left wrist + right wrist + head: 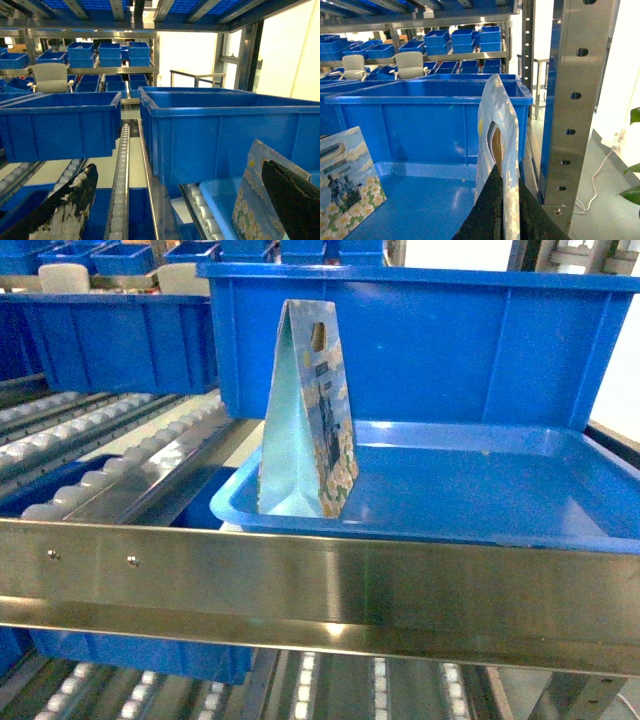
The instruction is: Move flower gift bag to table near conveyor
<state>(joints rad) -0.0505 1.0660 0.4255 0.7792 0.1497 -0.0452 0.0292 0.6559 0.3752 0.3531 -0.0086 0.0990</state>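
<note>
I note one flower gift bag (305,425) upright at the left end of a shallow blue tray (480,490), frame centre, on the conveyor (110,455). The right gripper (506,212) has its jaws clamped on a second bag (497,145). The left gripper (175,210) has its jaws spread wide, holding nothing, beside a deep blue bin (225,130).

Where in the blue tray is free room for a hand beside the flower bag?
Bare tray floor lies right of the flower gift bag, up to the right rim. Left of the bag is tight: tray corner, then rollers. Behind, the deep blue bin blocks. The right gripper is shut on a pale bag.
</note>
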